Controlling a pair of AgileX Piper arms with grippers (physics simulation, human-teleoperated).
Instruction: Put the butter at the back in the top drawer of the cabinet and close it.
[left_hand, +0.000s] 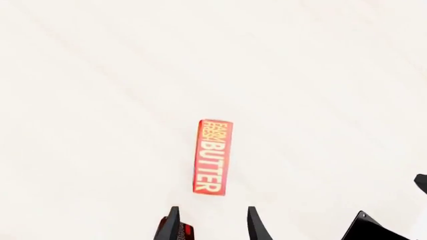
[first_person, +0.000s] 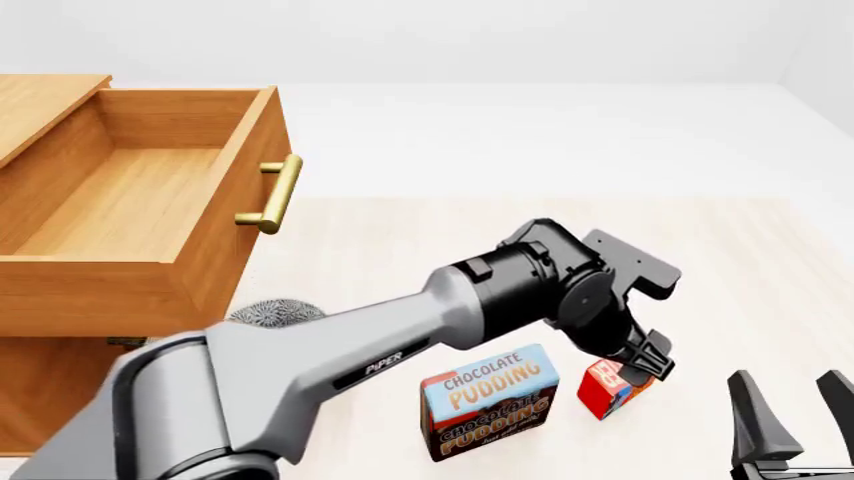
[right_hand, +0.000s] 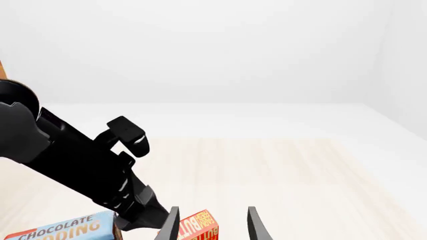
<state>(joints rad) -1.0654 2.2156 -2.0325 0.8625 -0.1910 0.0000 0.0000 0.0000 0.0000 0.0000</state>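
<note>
The butter (first_person: 607, 387) is a small red box with orange edges, standing on the table right of the pudding box. In the left wrist view the butter (left_hand: 212, 156) lies just ahead of the fingertips with its lettering facing up. My left gripper (first_person: 646, 362) hangs open right above it and holds nothing; its fingers (left_hand: 173, 222) are apart. Low at the front right, my right gripper (first_person: 786, 382) is open and empty, with the butter (right_hand: 200, 227) just beyond it. The cabinet (first_person: 54, 390) stands at the left, its top drawer (first_person: 120, 200) pulled out and empty.
A blue-and-brown Chocolate Pudding box (first_person: 491, 400) stands upright just left of the butter, under my left forearm. The drawer's brass handle (first_person: 274, 194) juts toward the table's middle. My left arm (right_hand: 87, 165) crosses the right wrist view.
</note>
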